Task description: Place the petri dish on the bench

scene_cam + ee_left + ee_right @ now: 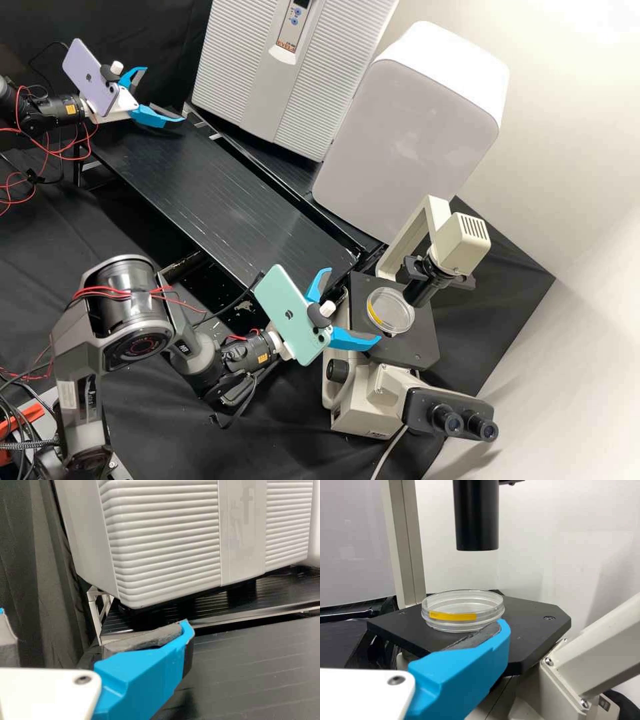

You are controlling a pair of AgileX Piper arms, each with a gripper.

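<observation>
Clear and shallow, the petri dish (398, 312) lies flat on the black stage (413, 350) of the microscope (363, 405), below the dark tube (476, 520), and a yellow strip (453, 616) marks its side. The right gripper (353, 306) stands wide apart just beside it, holding nothing. Whether one finger already touches the dish wall, I cannot say surely from these angles.

I judge that the step in hand is the grasp. The next move asks to bring both fingers around the rim at a level height, then to close gently; a hard push could slide the dish or tip it. After this it should be lifted out from under the tube and carried to the bench (220, 193).

The left gripper (163, 95) is also wide and empty, over the far end of the bench. This bench has a black surface with fine lines. Behind it stand a ribbed white unit (233, 73) and a rounded pale box (407, 127), with black cloth (160, 27) and a white wall (573, 167).
</observation>
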